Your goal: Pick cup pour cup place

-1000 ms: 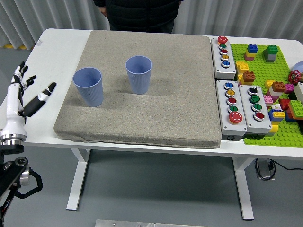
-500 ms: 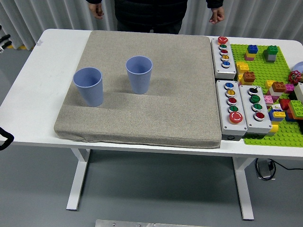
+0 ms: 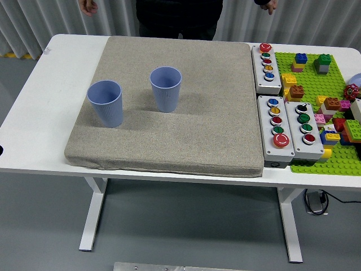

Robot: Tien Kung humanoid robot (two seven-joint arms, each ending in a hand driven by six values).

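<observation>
Two blue ribbed cups stand upright on the grey mat (image 3: 186, 130). The left cup (image 3: 105, 103) is near the mat's left edge, and the second cup (image 3: 166, 88) is a little behind it and to its right. Neither robot hand shows in the head view; only a sliver of black at the left edge (image 3: 1, 150) remains. A person stands at the far side, with one hand (image 3: 88, 5) at the top left and the other hand (image 3: 267, 5) at the top right, both away from the cups.
Three grey button boxes (image 3: 267, 69) (image 3: 277, 131) (image 3: 303, 130) sit right of the mat. A green baseplate (image 3: 316, 79) with several coloured bricks fills the far right. Bare white table (image 3: 42, 113) lies left of the mat.
The left arm has drawn back out of the picture at the left. The person's hands have moved apart and upward at the far edge. The cups have not moved.
</observation>
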